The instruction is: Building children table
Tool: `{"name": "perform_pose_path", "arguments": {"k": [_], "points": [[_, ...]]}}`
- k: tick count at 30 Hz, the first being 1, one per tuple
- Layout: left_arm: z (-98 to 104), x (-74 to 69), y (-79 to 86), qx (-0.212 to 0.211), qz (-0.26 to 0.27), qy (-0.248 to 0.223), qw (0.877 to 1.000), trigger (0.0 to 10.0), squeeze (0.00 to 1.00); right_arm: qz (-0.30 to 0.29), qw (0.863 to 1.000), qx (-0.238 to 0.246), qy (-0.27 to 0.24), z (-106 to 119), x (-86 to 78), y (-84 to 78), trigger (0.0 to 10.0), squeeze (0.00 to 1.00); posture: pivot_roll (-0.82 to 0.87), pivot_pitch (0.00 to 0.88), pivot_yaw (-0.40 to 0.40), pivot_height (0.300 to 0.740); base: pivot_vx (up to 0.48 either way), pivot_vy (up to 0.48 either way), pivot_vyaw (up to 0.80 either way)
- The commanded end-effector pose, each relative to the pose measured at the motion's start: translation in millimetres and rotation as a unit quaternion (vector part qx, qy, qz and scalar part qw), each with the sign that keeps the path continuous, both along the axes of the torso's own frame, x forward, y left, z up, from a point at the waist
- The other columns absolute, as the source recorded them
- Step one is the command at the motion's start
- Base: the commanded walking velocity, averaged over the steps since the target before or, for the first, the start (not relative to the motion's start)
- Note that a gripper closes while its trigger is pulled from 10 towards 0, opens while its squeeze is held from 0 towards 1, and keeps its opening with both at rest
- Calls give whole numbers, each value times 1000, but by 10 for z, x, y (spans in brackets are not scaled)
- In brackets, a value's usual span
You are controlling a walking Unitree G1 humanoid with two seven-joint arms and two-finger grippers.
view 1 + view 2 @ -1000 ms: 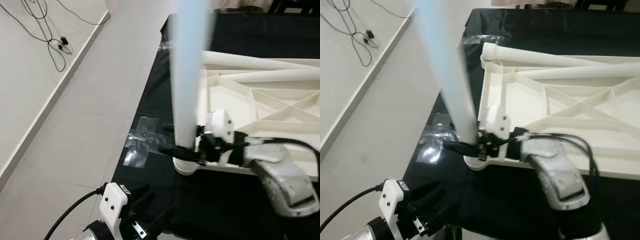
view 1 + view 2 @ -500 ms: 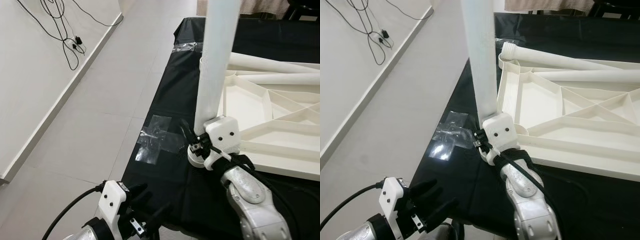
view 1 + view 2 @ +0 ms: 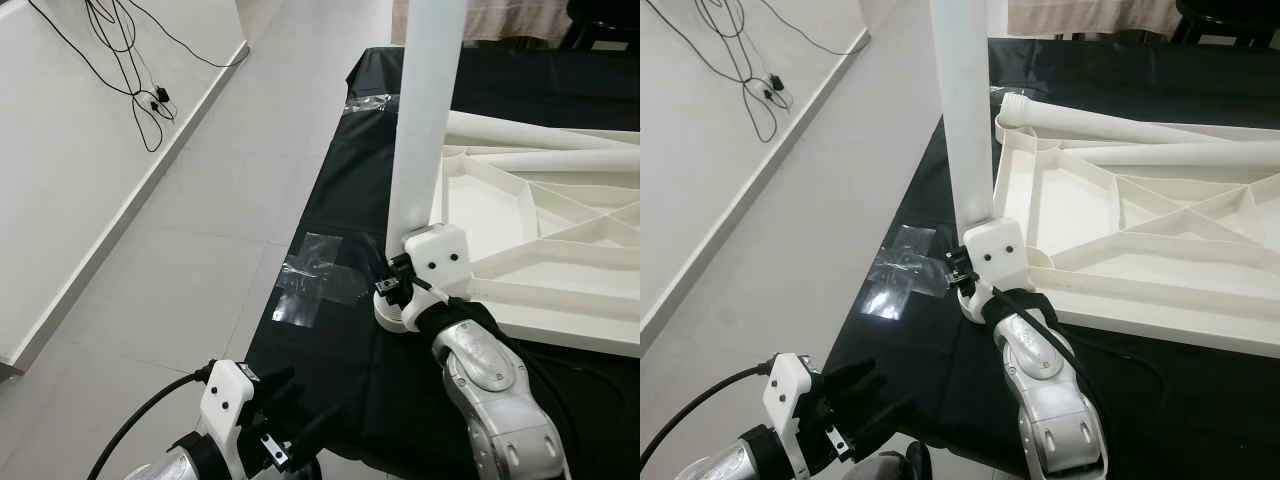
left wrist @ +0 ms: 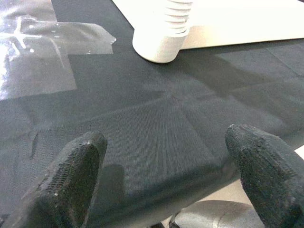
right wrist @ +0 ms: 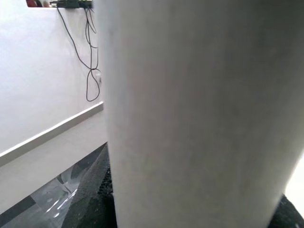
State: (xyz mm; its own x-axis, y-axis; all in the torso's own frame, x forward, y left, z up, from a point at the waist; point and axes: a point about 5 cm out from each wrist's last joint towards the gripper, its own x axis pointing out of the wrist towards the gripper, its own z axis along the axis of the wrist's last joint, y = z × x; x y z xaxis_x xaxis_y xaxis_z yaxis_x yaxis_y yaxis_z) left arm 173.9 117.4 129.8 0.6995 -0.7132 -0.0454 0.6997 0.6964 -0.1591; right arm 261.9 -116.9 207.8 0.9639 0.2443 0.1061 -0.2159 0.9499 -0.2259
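White plastic leg (image 3: 425,110) stands upright in the corner socket (image 3: 395,312) of the upturned tabletop (image 3: 1120,250) on the black mat (image 3: 330,340), with the right gripper (image 3: 395,283) clamped round its base just above the socket. This looks like the seating step: next, twist or press the leg home, keeping it plumb. Left gripper (image 4: 166,175) hangs spread and empty over the near mat edge, tape (image 3: 310,280) beyond it

White leg (image 3: 425,110) upright, tabletop (image 3: 540,250) inverted, apparently
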Motion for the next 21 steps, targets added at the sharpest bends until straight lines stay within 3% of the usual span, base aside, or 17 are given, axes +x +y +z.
{"name": "perform_pose_path", "arguments": {"k": [1, 7, 11, 15, 17, 19, 21], "points": [[-36, -15, 19, 7, -2, 5, 1000, 10000, 0, -100, 991, -8, 89, -344, 54, -320, 10000, 0, 46, 226, 111, 740, 0, 0, 0], [48, 105, 95, 0, 30, -14, 999, 10000, 0, -169, 982, 19, 80, -360, -107, -414, 10000, 0, 46, 225, 114, 740, 0, 0, 0], [127, 161, 113, -9, 32, -26, 999, 10000, 0, -156, 983, 22, 98, -441, -199, -327, 10000, 0, 43, 224, 121, 740, 0, 0, 0], [215, 225, 137, -17, 35, -40, 998, 10000, 0, -153, 983, 23, 100, -451, -187, -323, 10000, 0, 45, 222, 124, 740, 0, 0, 0], [332, 296, 160, -28, 36, -56, 997, 10000, 0, -153, 983, 22, 95, -436, -158, -334, 10000, 0, 47, 219, 128, 740, 0, 0, 0], [690, 466, 189, -70, 19, -95, 993, 10000, 0, -139, 986, 21, 85, -412, -102, -303, 10000, 0, 50, 213, 126, 740, 0, 0, 0], [690, 466, 189, -70, 19, -95, 993, 10000, 0, -139, 986, 21, 85, -412, -102, -303, 10000, 0, 50, 213, 126, 740, 0, 0, 0]]}}
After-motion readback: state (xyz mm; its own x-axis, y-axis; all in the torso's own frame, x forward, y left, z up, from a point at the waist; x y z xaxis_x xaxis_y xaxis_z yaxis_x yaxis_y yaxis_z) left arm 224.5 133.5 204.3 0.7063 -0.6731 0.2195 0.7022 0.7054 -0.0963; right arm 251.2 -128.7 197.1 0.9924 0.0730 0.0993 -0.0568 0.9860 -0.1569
